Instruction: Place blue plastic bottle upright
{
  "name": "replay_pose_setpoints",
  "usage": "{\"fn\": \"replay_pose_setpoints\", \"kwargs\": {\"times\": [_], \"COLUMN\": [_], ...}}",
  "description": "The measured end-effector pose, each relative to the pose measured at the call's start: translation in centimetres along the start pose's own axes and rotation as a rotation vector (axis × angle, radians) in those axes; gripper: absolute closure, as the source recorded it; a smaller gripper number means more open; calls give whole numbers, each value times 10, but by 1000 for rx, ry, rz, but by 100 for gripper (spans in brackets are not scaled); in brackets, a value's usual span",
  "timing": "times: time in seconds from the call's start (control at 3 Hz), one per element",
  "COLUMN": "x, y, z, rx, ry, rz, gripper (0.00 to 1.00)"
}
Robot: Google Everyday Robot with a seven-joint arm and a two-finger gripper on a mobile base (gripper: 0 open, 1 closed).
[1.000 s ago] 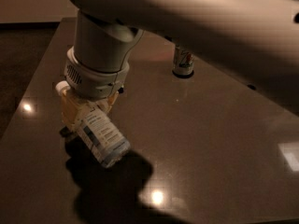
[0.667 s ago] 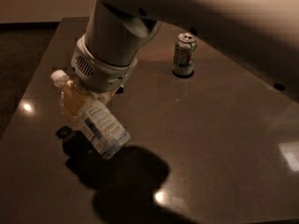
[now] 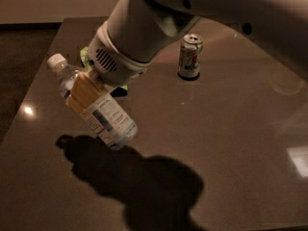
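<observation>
The blue plastic bottle (image 3: 98, 110), a small clear one with a white screw cap and a pale blue-and-white label, is held in the air by the gripper (image 3: 80, 91) over the left half of the table. The gripper is clenched on the bottle's upper body just below the neck, its yellowish fingers (image 3: 84, 82) pressed against the clear plastic above the label. The bottle lies on a slant, the cap pointing up and to the left and the base down and to the right, and the base appears to hang clear of the surface. Behind the fingers sits the thick pale cylindrical wrist (image 3: 120, 52) with a small vent grille, and from it the broad pale arm (image 3: 216, 4) runs up and to the right out of view. A bit of a green object (image 3: 84, 57) peeps out from behind the wrist; what it is cannot be told. Below the bottle and arm a large dark shadow (image 3: 149, 182) falls across the dark brown glossy table (image 3: 231, 129). A green-and-silver soda can (image 3: 190, 56) stands upright near the far edge, well apart from the bottle.
</observation>
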State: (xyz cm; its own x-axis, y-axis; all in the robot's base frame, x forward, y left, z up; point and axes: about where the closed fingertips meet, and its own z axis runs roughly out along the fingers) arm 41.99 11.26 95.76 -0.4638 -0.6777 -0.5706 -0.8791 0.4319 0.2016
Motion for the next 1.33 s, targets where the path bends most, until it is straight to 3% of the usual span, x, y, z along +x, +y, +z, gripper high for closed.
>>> {"fn": "replay_pose_setpoints", "kwargs": {"times": [0.67,1.33], "x": [-1,16], "y": [-6,-11], "z": [-22,-28], "rx": [-16,-68], "ry": [-144,-294], "rz": [-116,-187], "gripper": [100,100]}}
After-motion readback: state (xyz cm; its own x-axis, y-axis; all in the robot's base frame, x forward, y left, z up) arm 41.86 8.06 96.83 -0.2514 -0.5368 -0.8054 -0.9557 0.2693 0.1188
